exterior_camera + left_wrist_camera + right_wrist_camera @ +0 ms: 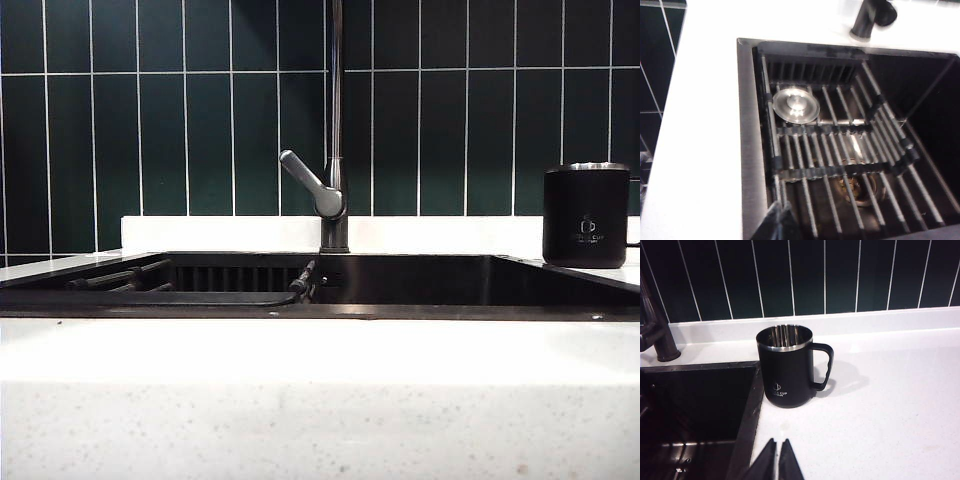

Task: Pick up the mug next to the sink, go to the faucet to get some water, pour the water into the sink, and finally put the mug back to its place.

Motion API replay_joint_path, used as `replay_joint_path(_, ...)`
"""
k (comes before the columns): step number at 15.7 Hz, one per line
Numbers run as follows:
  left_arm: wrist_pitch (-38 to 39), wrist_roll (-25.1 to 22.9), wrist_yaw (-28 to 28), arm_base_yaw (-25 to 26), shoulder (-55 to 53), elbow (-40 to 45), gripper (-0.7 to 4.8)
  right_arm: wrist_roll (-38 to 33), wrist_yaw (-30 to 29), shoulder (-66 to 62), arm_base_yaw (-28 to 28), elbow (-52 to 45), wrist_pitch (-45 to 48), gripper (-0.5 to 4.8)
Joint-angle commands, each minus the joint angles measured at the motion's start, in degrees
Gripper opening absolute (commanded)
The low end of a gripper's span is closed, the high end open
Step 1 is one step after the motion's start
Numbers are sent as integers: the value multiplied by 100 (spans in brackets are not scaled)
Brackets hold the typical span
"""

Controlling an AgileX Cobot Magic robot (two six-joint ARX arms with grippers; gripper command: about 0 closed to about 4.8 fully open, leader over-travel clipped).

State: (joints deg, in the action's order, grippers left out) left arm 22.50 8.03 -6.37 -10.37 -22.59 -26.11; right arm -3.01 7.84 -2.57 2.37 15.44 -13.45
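The black mug [585, 215] stands upright on the white countertop to the right of the sink [420, 280], handle turned away from the basin. Its steel inside [785, 336] looks empty. The tall dark faucet [336, 120] rises behind the sink's middle, its grey lever [310, 183] slanting left. No water is in view. My right gripper [779, 442] is shut and empty above the counter, short of the mug [787, 367]. My left gripper [781, 207] is shut and empty over the sink's rim [750, 125]. Neither gripper shows in the exterior view.
A dark slatted rack [840, 150] spans the basin, with a round steel strainer lid [796, 105] lying on it and the drain [855, 187] beneath. The faucet base [865, 20] stands on the counter behind. Dark green tiles back the counter [880, 405].
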Motion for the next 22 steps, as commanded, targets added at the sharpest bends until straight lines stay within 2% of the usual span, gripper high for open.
replay_joint_path(1,-2,234,-7,-7,-20,-7,-6,4,-4,177,7,20,-155,41)
replay_joint_path(2,-83,343,0,-7,-20,-7,-6,2,-24,223,7,20,-179,41)
replay_joint_path(3,-236,258,24,-7,-22,11,-6,2,-94,271,7,22,-221,41)
replay_joint_path(6,-990,-308,120,-9,90,264,-6,4,-155,269,7,20,-304,40)
replay_joint_path(7,-1244,-313,116,-7,184,398,-6,4,-153,269,7,20,-334,40)
replay_joint_path(12,-1445,-348,125,-4,1038,1034,-6,4,-190,269,9,-17,-330,16)
replay_joint_path(19,-1659,-354,164,-4,1812,1873,-6,7,-684,269,15,-529,52,-1)
replay_joint_path(20,-1751,-352,162,-4,1843,1985,-6,9,-938,269,17,-625,146,-1)
replay_joint_path(22,-2114,-352,133,-4,1853,2212,-6,11,-1036,269,44,-789,170,-2)
